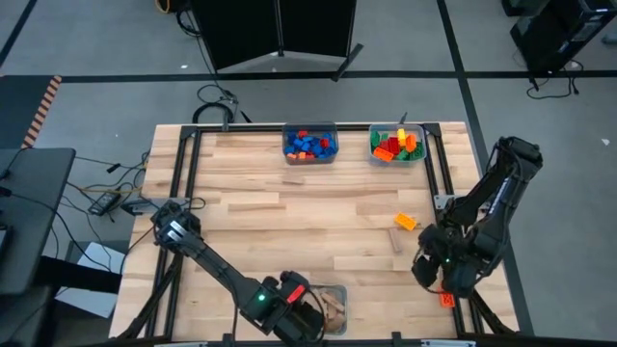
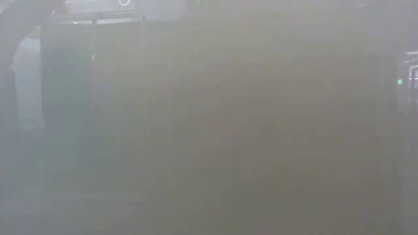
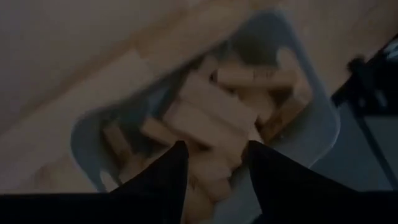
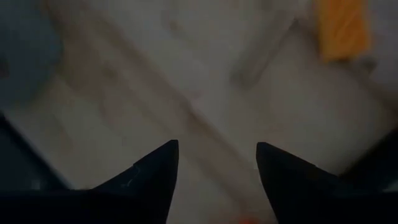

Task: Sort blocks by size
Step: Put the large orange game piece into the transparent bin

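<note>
High view: table (image 1: 318, 217) with blue bin (image 1: 309, 146) at twelve o'clock, mixed bin (image 1: 397, 145) at one, wood bin (image 1: 334, 306) at six. Left gripper (image 1: 313, 313) hangs over the wood bin, fingers parted around nothing visible; a wooden block could catch on them and spill if the arm lifts carelessly. Right gripper (image 1: 431, 273), at four o'clock, stands wide and empty. Orange brick (image 1: 406, 222) and tan block (image 1: 394, 239) lie near it; a crooked approach could knock them away.

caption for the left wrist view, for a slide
Left gripper open over clear plastic bin of tan wooden blocks.
</note>
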You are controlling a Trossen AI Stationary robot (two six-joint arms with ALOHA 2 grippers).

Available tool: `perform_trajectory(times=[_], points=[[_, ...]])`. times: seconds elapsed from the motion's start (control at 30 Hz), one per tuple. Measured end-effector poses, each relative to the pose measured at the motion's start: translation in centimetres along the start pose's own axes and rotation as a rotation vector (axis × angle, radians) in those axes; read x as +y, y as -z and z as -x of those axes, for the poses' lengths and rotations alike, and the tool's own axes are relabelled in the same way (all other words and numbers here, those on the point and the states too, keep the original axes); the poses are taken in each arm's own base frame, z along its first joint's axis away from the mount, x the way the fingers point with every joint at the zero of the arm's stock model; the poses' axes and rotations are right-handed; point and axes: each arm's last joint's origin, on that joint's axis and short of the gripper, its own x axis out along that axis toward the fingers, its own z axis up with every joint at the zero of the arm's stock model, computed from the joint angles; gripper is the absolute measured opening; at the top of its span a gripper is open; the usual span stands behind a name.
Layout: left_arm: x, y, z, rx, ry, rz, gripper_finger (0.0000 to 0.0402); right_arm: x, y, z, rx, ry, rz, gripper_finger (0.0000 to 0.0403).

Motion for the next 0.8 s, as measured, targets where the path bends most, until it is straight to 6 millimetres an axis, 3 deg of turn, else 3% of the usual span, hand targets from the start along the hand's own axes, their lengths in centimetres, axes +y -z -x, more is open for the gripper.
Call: perform_trajectory(times=[0.23,0.4,0.57,0.8], points=[[0.1,0.7,0.4,-0.111,0.002,-0.026,0.0174,1.5,-1.2,-1.1,0.315,0.027,0.087,0.0206],[0.1,0.5,0.4,-0.136,0.0,-0.025,0.0174,3.2,-1.2,-3.4,0.513,0.126,0.19,0.0165],[0.1,0.5,0.4,-0.139,0.002,-0.025,0.0174,4.5,0.4,-6.4,0.701,0.206,0.375,0.0133],[0.1,0.4,0.4,-0.139,0.002,-0.025,0.0174,4.6,3.5,-9.9,0.945,0.32,0.518,0.0098]])
